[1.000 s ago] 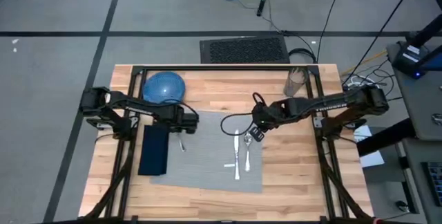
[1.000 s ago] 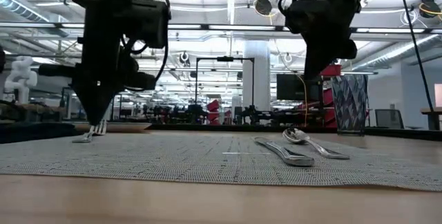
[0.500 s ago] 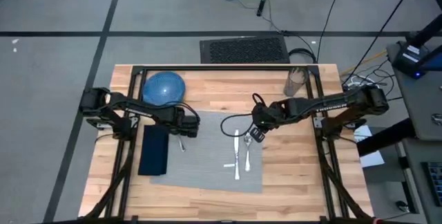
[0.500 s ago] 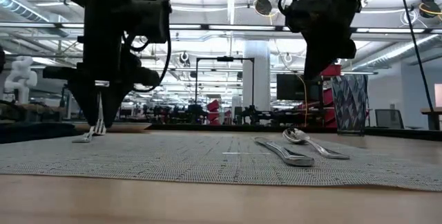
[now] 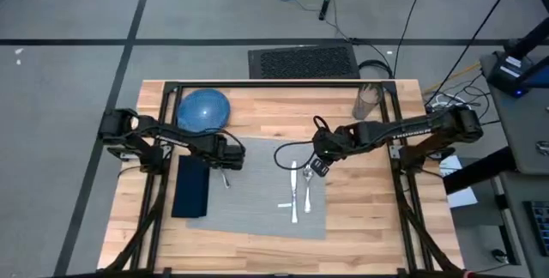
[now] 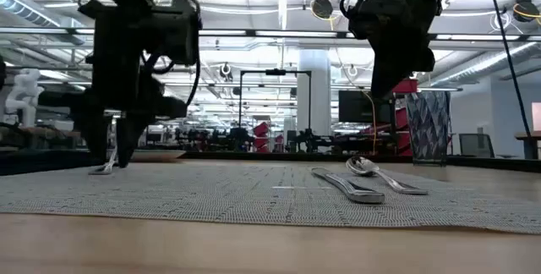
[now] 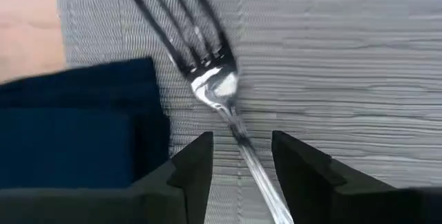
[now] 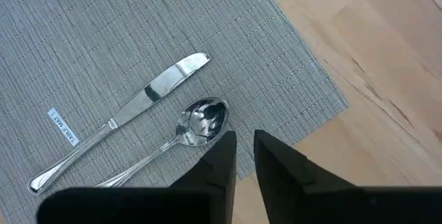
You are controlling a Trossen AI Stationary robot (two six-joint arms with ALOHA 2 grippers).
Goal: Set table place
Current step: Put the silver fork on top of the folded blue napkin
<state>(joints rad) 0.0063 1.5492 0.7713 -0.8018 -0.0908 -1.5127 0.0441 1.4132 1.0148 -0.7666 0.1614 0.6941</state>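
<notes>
The light-grey placemat (image 5: 257,202) lies on the wooden table (image 5: 360,226). A fork (image 7: 217,86) has its tines on the placemat, just right of the navy napkin (image 5: 190,185). My left gripper (image 7: 242,158) stands open over the fork, one finger on each side of the handle with a gap to both. A knife (image 8: 138,106) and a spoon (image 8: 200,120) lie side by side on the placemat's right part. My right gripper (image 8: 245,151) hovers above the spoon's bowl with a narrow gap and nothing between its fingers.
A blue dish (image 5: 204,109) sits on the table at the far left, beyond the napkin. A drinking glass (image 5: 367,100) stands at the far right. Black frame rails (image 5: 283,83) run along the far edge and both sides. Bare wood shows to the right of the placemat.
My left gripper has moved down over the fork's handle, shifting slightly toward the table's left edge. The fork's tines have stayed on the placemat beside the napkin.
</notes>
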